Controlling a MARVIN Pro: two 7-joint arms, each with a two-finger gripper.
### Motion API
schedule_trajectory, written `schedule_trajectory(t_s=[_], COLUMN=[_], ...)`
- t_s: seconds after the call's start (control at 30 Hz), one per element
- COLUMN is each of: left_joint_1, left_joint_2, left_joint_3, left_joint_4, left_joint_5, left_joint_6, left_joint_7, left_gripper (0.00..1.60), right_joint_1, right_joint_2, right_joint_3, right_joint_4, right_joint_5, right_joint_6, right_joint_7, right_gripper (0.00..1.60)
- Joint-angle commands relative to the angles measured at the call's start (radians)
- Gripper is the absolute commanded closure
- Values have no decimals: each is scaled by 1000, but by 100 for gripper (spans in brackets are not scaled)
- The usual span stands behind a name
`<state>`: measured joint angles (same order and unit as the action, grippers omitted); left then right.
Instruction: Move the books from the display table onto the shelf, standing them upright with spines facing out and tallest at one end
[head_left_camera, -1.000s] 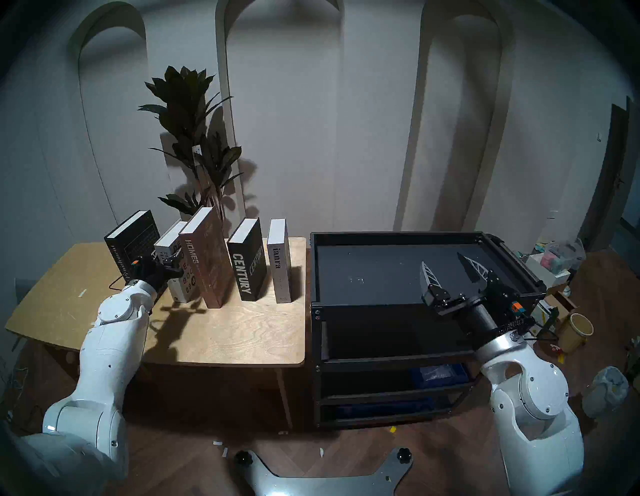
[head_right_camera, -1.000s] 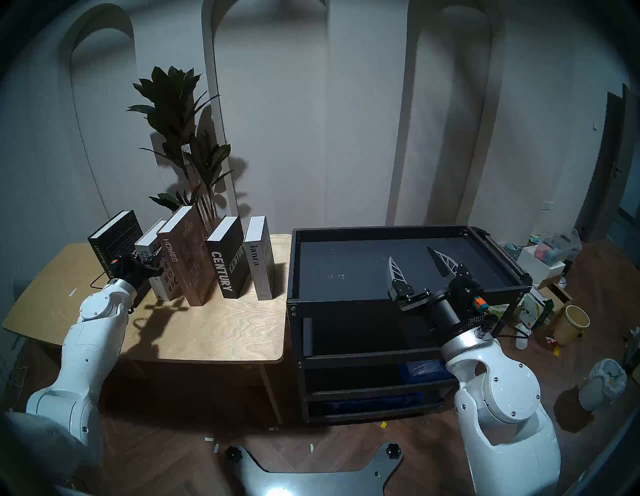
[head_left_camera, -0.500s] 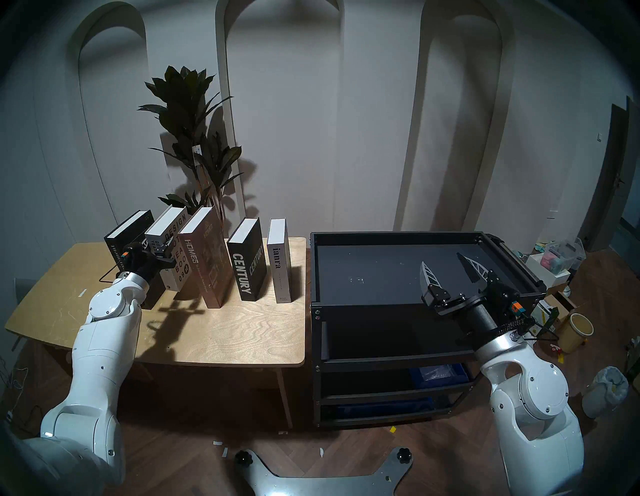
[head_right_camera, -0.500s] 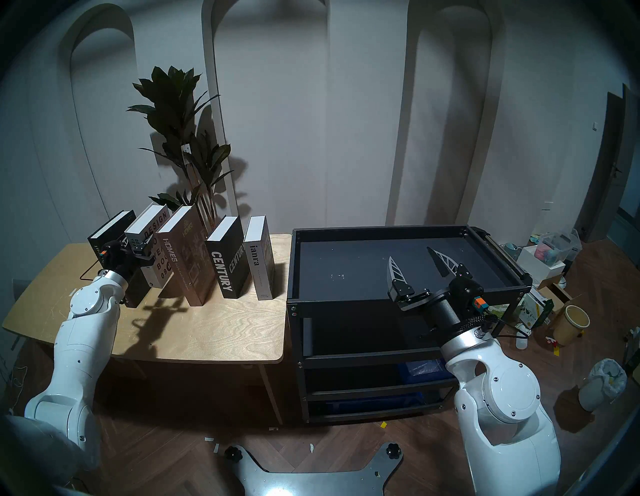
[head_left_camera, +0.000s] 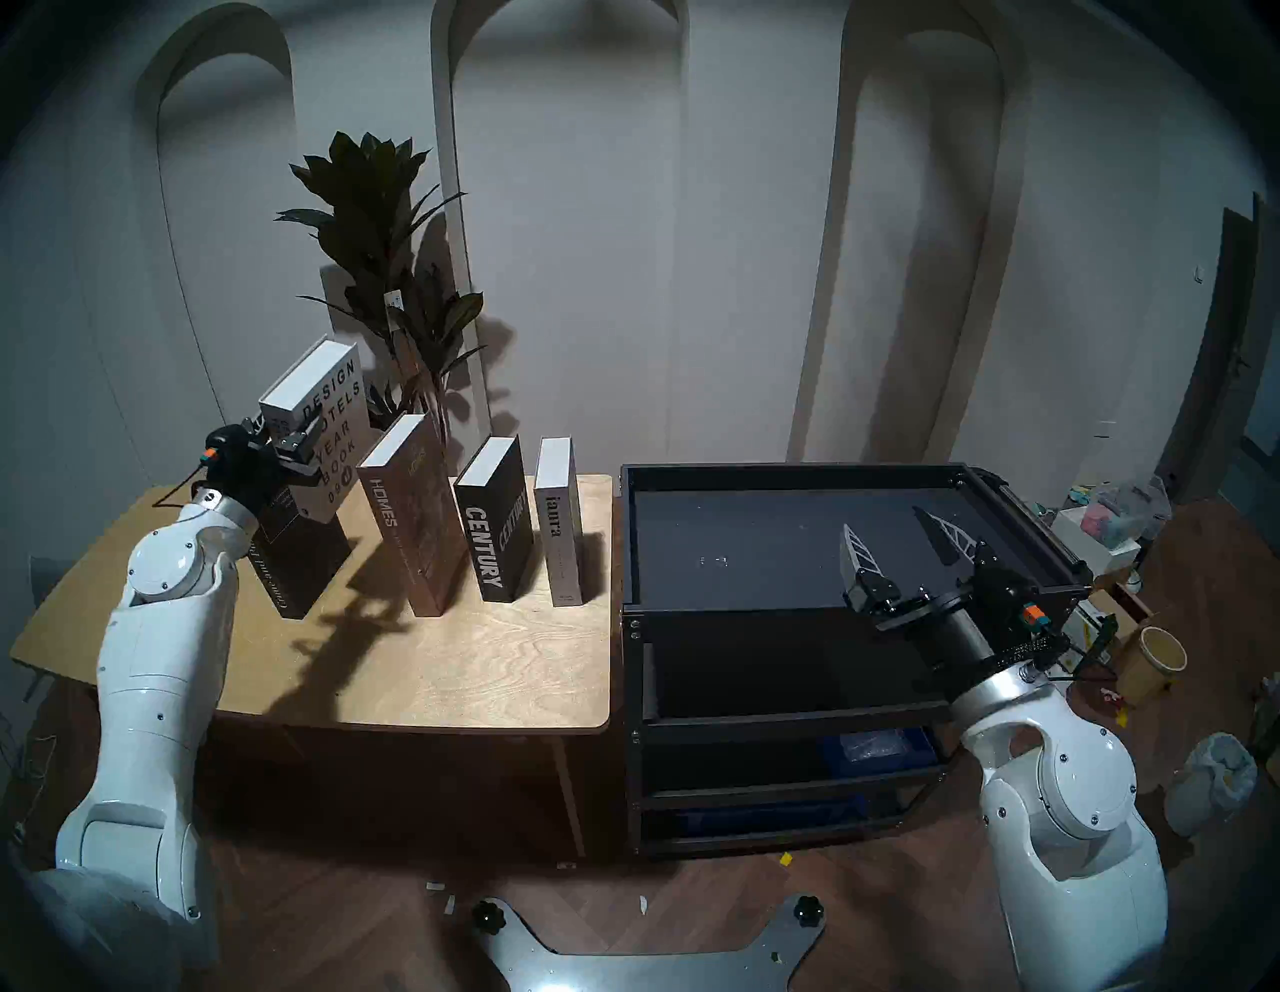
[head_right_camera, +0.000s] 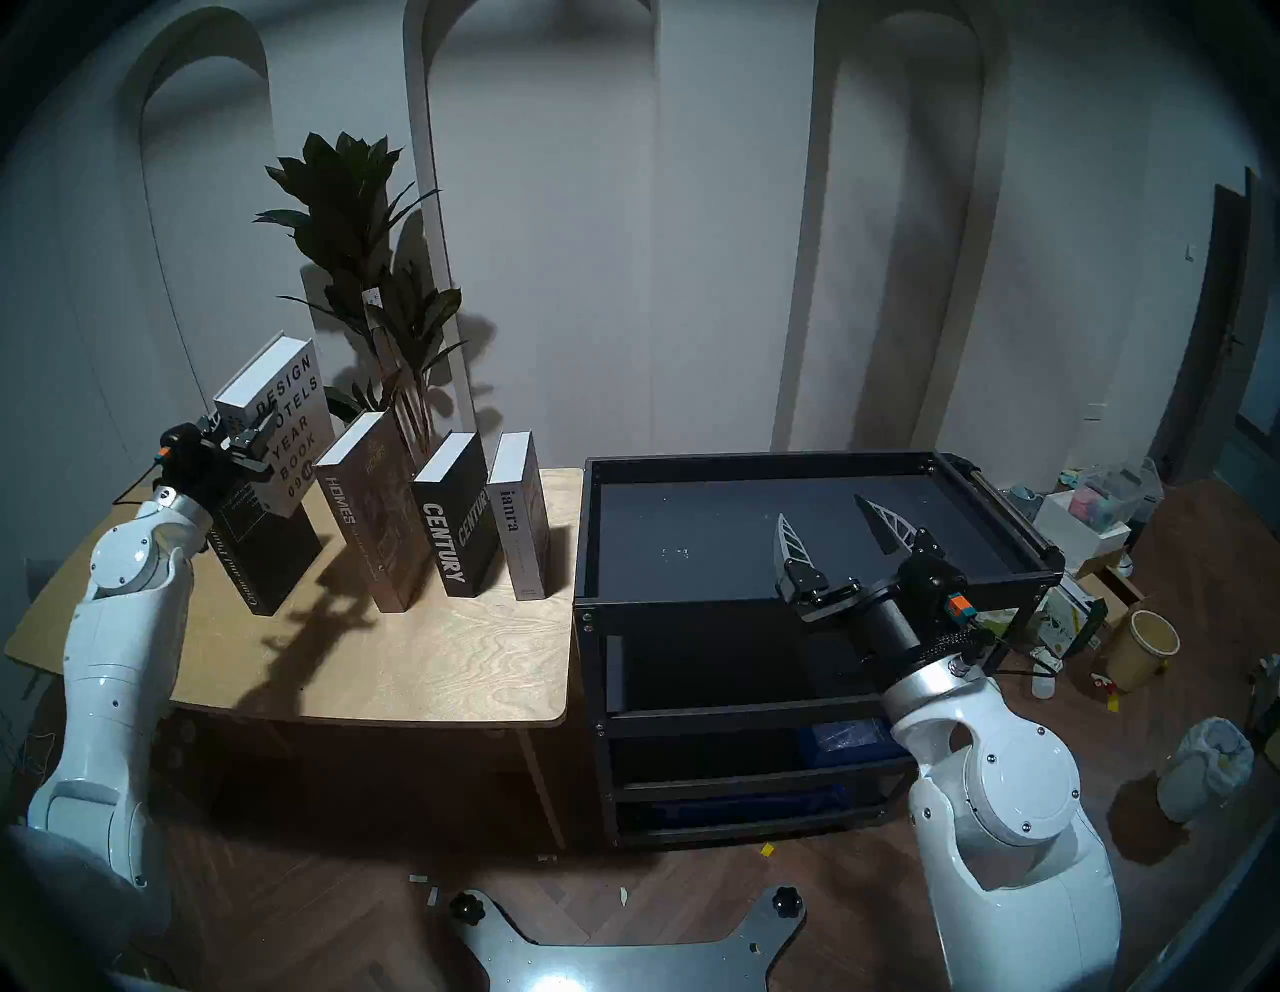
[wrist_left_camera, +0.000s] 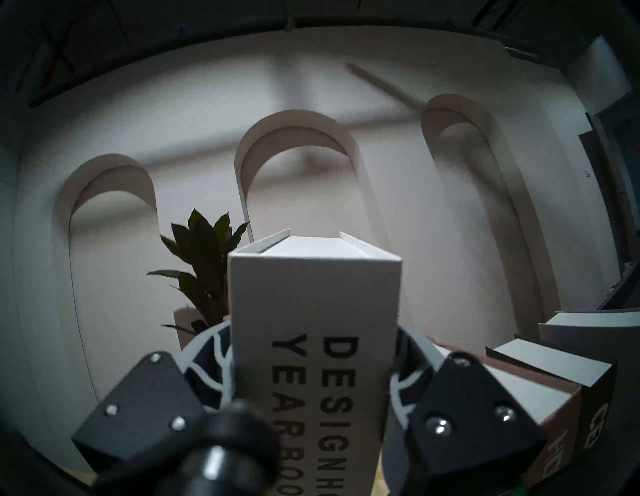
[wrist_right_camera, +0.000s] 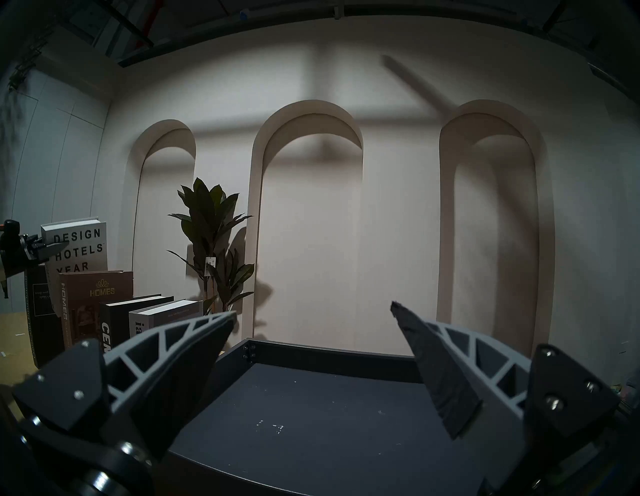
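a pale wall (head_left_camera: 727, 277) with three arched niches fills the back of the dim room, above a dark herringbone wood floor (head_left_camera: 388, 893) flecked with paper scraps. against that wall stands the display table (head_left_camera: 485, 665), a light plywood top with rounded corners, and just to its right the black metal shelf (head_left_camera: 783, 471), whose raised-rim top tray holds no books. a tall potted plant (head_left_camera: 377, 208) rises behind the table's far edge. past the shelf's far side the floor is cluttered with boxes, a yellow bucket and bags, too small and dark to sort out.

four books stand upright on the table: black "crime and punishment" (head_left_camera: 298, 561) furthest from the shelf, then brown "homes" (head_left_camera: 415, 512), black "century" (head_left_camera: 495, 519) and pale "ianra" (head_left_camera: 560, 519) nearest the shelf. the white "design hotels yearbook" (head_left_camera: 325, 422) is lifted clear of the table, above the gap between the black book and "homes", tilted with its top leaning away from the shelf.

the left gripper (wrist_left_camera: 313, 374) is clamped on the yearbook's spine end, one finger pressed on each cover. the right gripper (wrist_right_camera: 313, 318) hovers over the near part of the shelf's tray with its jaws spread wide and nothing between them.

the left arm covers much of the black book's spine, so its title reads only in part. the shelf's lower tiers are in deep shadow; something blue sits there but cannot be made out.
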<state>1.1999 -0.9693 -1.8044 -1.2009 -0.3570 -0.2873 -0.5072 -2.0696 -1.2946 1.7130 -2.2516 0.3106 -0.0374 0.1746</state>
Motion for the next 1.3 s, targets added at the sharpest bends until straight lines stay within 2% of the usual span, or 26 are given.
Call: schedule_trajectory(t_s=[0.0,0.23,0.43,0.6,0.63,0.73,1.03,1.27], left_joint_1=[-13,-42,-69,-122,-126,-145,-109,-59], left_joint_2=[38,31,-2,-21,-16,-42,-97,-108], left_joint_3=[-43,-74,-86,-52,-40,-7,85,161], left_joint_4=[-113,-205,-285,-366,-351,-407,-534,-631], left_joint_5=[-35,-96,-169,-201,-208,-219,-249,-248], left_joint_6=[-12,-8,34,56,54,91,226,344], left_joint_7=[-32,-68,-61,-69,-78,-71,-27,-1], left_gripper=[160,160,160,160,160,160,160,160], right_joint_1=[4,5,6,7,7,8,9,10], right_joint_2=[1,1,1,1,1,1,1,0], right_joint_3=[-2,-2,-2,-2,-2,-2,-2,-2], right_joint_4=[-17,-15,-14,-11,-11,-10,-8,-5], right_joint_5=[0,0,0,0,0,0,0,0], right_joint_6=[-4,-4,-4,-4,-4,-4,-4,-4], right_joint_7=[3,3,3,3,3,3,3,3], right_gripper=[0,0,0,0,0,0,0,0])
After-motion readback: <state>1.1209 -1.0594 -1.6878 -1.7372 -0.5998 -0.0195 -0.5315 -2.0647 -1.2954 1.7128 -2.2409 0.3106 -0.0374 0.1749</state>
